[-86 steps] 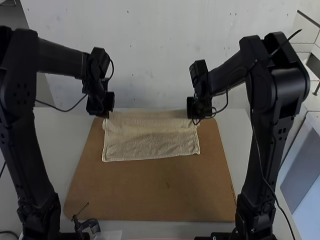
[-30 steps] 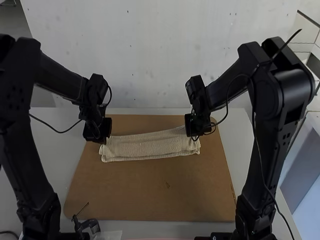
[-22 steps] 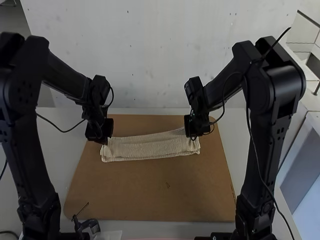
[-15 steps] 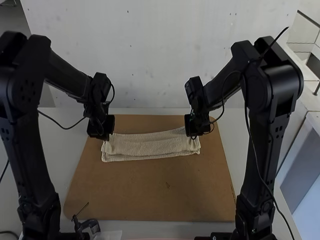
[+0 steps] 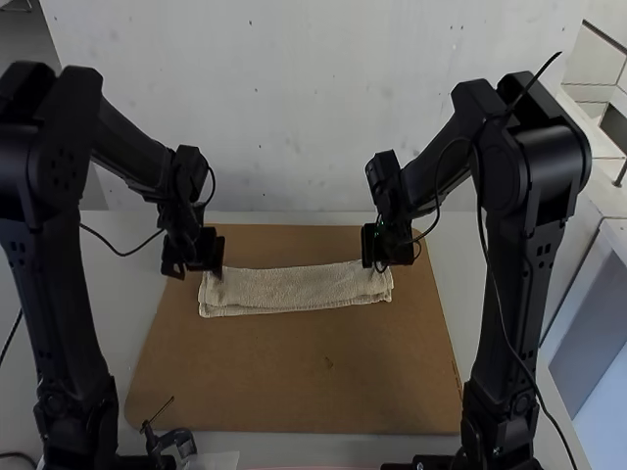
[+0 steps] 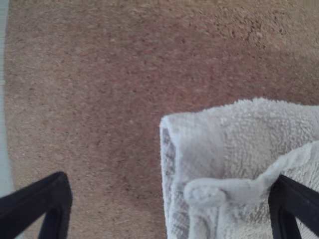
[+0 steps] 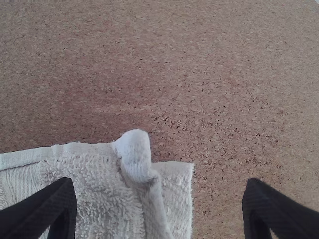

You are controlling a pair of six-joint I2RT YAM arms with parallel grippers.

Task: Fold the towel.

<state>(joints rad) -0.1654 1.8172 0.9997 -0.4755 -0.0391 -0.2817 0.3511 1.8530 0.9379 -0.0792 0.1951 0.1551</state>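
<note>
Folded towel (image 5: 294, 289), far corners partly hidden — left claw (image 5: 194, 268) wide, right claw (image 5: 386, 264) wide, tips murky from above

Towel (image 5: 294, 289): pale, textured, folded into 1 long narrow strip, layers slightly offset along near side. Lies crosswise on brown board (image 5: 323, 392), closer to far edge than near edge, between side edges. Raised, rumpled ridges at 2 ends.

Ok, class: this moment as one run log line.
beige cloth towel folded on flat brown board; black left gripper open; black right gripper open
</note>
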